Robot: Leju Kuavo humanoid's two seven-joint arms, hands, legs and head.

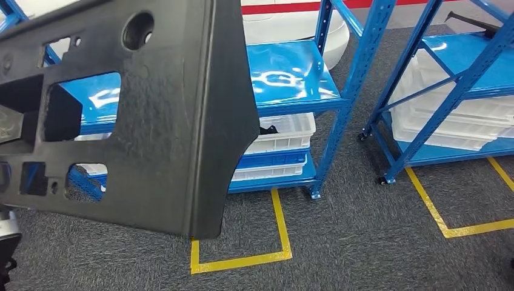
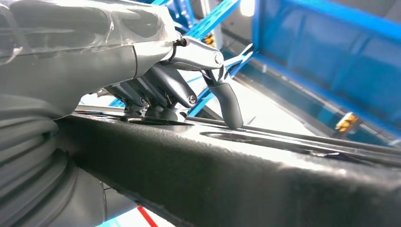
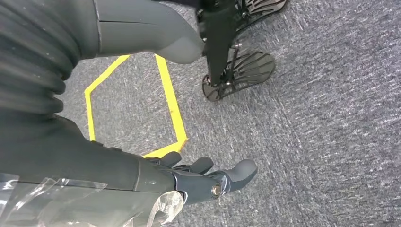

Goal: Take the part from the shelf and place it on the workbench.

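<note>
The part (image 1: 170,121), a large flat black plastic panel with a rough grain, several rectangular cut-outs and one round hole near its upper edge, hangs in the air close to the head camera. It covers most of the left half of that view and is tilted, its long straight right edge slanting down to a corner above the floor. It touches neither rack nor floor. In the left wrist view the panel (image 2: 236,175) runs as a thick dark edge across the picture.

Behind it stands a blue steel shelf (image 1: 291,79) with a bare glossy upper deck, and white plastic crates (image 1: 282,130) stacked on the lower levels. A second blue rack (image 1: 460,66) stands to the right, well apart, also carrying white trays (image 1: 448,115) low down. Grey carpet (image 1: 363,242) covers the floor, marked with yellow tape lines (image 1: 242,262) that outline bays in front of each rack.

The left hand (image 2: 175,90) grips the part: its dark fingers (image 2: 151,94) curl down onto the panel's top face, and the grey thumb (image 2: 229,106) is on the opposite side, under the panel.

The right hand (image 3: 198,182) hangs over the carpet near a corner of yellow tape, holding nothing, its fingers (image 3: 189,166) loosely curled and the thumb (image 3: 241,172) stretched out.
</note>
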